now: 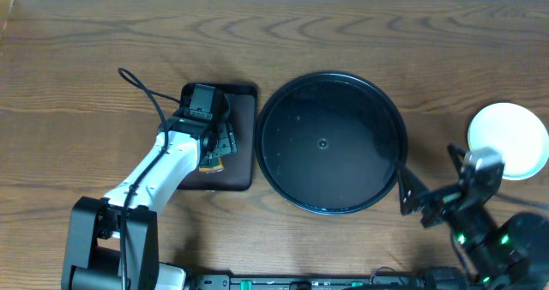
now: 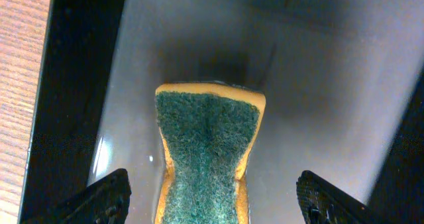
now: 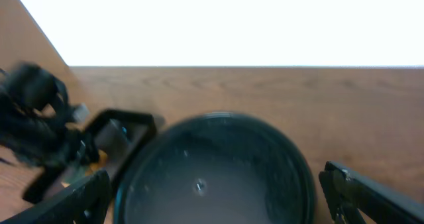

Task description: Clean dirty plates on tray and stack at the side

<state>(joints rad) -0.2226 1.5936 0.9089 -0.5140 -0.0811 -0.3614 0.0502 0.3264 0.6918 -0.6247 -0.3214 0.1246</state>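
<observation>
Since the tray (image 1: 330, 183) in the middle of the overhead frame lies bare, with no plate on it, the cleaning looks to me done or nearly so. The plates (image 1: 508, 140) sit at the right edge of that frame on the table (image 1: 86, 50), well apart from the tray's rim, which I take for the side stack the task asks for. From above only one pale round outline shows. I can count one plate for certain, and whether others lie beneath it cannot be told.

The left gripper (image 2: 212, 184) hangs over the small brown tray (image 1: 244, 144), just left of the black one. In the left wrist view its jaws stand wide apart, one finger in each lower corner. The sponge (image 2: 207, 144) lies between them, green scouring face up and yellow body beneath, touching neither finger as far as shows. It rests on the brown tray's floor, which I read as its parking place, keeping damp and dirt off the wood. Its waist is pinched in, though nothing presses it.

The right gripper (image 1: 418, 200) is at the lower right of the overhead frame, between the black tray and the plates, pointing toward the tray. Its fingers (image 3: 79, 201) are spread with nothing between them, and it is moving, well above the table.

Counted: one black tray, one brown tray, one sponge, two grippers, one plate outline in view.
</observation>
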